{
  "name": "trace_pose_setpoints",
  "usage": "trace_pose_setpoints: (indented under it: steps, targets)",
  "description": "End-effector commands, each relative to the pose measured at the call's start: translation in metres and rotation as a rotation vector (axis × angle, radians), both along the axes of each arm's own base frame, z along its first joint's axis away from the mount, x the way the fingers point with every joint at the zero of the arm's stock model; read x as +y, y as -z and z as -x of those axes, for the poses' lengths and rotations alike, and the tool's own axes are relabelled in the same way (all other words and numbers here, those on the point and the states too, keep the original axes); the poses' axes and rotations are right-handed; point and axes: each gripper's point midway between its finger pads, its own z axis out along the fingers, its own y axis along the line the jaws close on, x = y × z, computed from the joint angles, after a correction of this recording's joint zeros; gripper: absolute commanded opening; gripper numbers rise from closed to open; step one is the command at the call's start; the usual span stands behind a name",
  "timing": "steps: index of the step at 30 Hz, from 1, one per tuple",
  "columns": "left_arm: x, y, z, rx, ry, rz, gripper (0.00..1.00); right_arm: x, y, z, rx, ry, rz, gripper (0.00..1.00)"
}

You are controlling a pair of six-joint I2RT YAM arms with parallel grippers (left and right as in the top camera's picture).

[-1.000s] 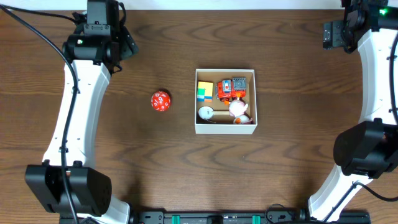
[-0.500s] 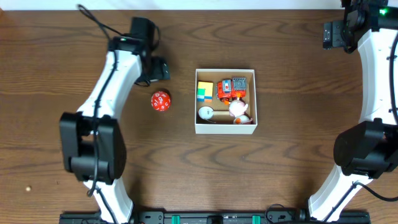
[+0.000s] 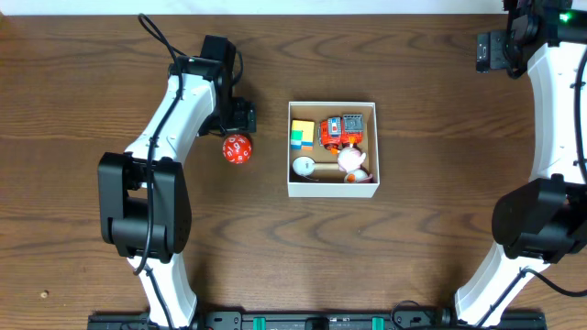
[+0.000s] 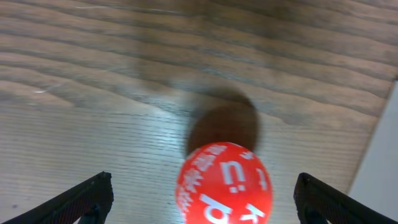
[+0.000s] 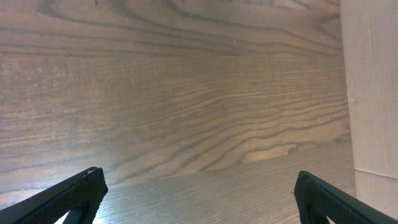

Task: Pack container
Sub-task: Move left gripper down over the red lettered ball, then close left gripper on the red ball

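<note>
Left wrist view: the spread left jaws flank the red die [image 4: 225, 183], not touching it, the container [image 4: 382, 155] near beside them.

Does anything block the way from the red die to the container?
Nothing visible does: only bare table lies between the red die and the container's left wall. The left gripper, fingers apart, is right at the die.

Glossy red die [image 4: 224, 183], wood-grain table [image 3: 229, 238]

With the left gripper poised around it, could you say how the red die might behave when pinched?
The red die looks nearly round, so it may roll if nudged. Its smooth faces look hard and could slip from the left gripper.
</note>
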Motion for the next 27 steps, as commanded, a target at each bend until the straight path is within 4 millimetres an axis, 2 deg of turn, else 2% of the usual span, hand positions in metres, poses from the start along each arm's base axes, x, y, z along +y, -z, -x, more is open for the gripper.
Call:
trace_pose_setpoints:
  steps: [1,5,10,14,19,23,27]
  targets:
    - [-0.016,0.004,0.008,0.03,0.051,0.04,0.93,-0.001,-0.014,0.001,-0.038,0.012,-0.005,0.99]
    - [-0.025,0.006,0.012,0.036,0.076,0.037,0.93,-0.001,-0.014,0.001,-0.038,0.012,-0.005,0.99]
    - [-0.028,0.018,0.023,0.066,0.09,0.028,0.93,-0.001,-0.014,0.001,-0.038,0.012,-0.005,0.99]
    - [-0.019,0.025,0.027,0.076,0.085,-0.022,0.93,-0.001,-0.014,0.001,-0.038,0.012,-0.005,0.99]
    - [-0.007,0.024,0.025,0.064,0.078,-0.089,0.92,-0.001,-0.014,0.001,-0.038,0.012,-0.005,0.99]
    - [-0.007,0.025,0.025,0.064,0.079,-0.089,0.84,-0.001,-0.014,0.001,-0.038,0.012,-0.005,0.99]
    - [-0.007,0.025,0.025,0.064,0.079,-0.089,0.69,-0.001,-0.014,0.001,-0.038,0.012,-0.005,0.99]
